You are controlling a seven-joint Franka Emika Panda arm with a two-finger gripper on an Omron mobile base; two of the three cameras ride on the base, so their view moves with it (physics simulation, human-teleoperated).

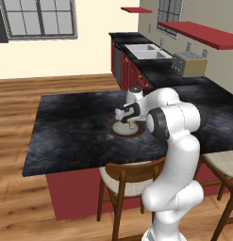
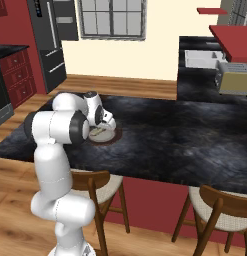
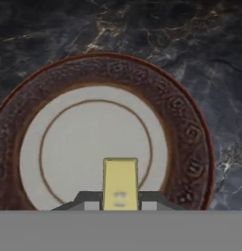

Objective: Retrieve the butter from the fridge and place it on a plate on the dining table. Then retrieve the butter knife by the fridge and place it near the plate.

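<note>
- Bottom centre of your hand view: the gripper (image 3: pixel 120 205) is clamped on the butter (image 3: pixel 120 182), a yellow stick standing up between the two dark finger tips.
- Right behind it, the plate (image 3: pixel 186 142) takes up most of that frame; the butter overlaps its pale centre. You cannot tell if butter touches plate or hangs just above.
- Left base view, centre: the gripper (image 1: pixel 131 123) sits low over the plate (image 1: pixel 116 131), a bit of yellow showing under it.
- Right base view, centre left: the plate (image 2: pixel 111 136) is partly hidden by the white arm, with the butter (image 2: pixel 96 132) a thin pale streak on or over it.
- The plate rests on the dining table (image 1: pixel 66 136), near its middle; the black marbled top spans the frame.
- Lower edge of both base views: wooden chairs (image 1: pixel 125 181) are tucked against the table's near side.
- Upper right of the left base view: a counter with a white sink (image 1: pixel 145 51) and a toaster (image 1: pixel 188 64).
- Upper left of the right base view: the fridge (image 2: pixel 47 37), well apart from the table.
</note>
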